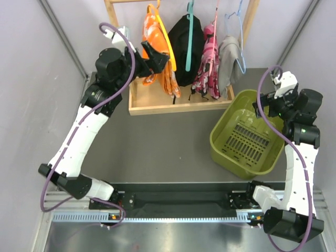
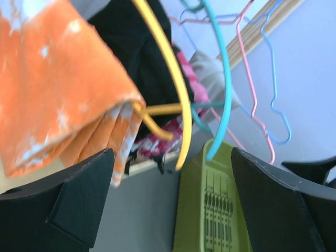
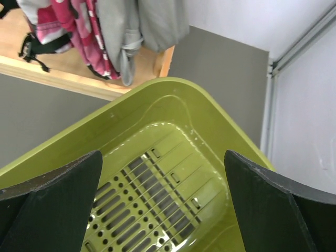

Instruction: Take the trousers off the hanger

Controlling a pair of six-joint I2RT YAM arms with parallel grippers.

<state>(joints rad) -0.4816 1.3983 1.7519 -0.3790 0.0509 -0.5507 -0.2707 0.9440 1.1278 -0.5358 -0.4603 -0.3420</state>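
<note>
While the orange trousers (image 1: 169, 79) hang on the yellow hanger (image 2: 176, 68), the left gripper (image 1: 156, 52) sits beside them, jaws released for a grasp; the right gripper (image 3: 163, 168), jaws released, hovers over the basket (image 3: 173, 83)

The wooden garment rack (image 1: 178, 109) stands at the far end of a dark grey, matte table (image 1: 157, 147); its flat base frame rests on the tabletop and two uprights rise from the base ends. Behind the rack is a plain pale wall (image 1: 86, 26). Left of the rack, an aluminium corner profile (image 1: 65, 39) joins that wall to a pale side panel (image 1: 26, 79). Right of the rack, a matching profile (image 1: 298, 31) meets a second pale panel (image 1: 323, 63). Opposite the rack, a slotted aluminium rail (image 1: 173, 216) runs along the table's near edge. Lighting is even and diffuse, with soft shadows under the rack.
</note>
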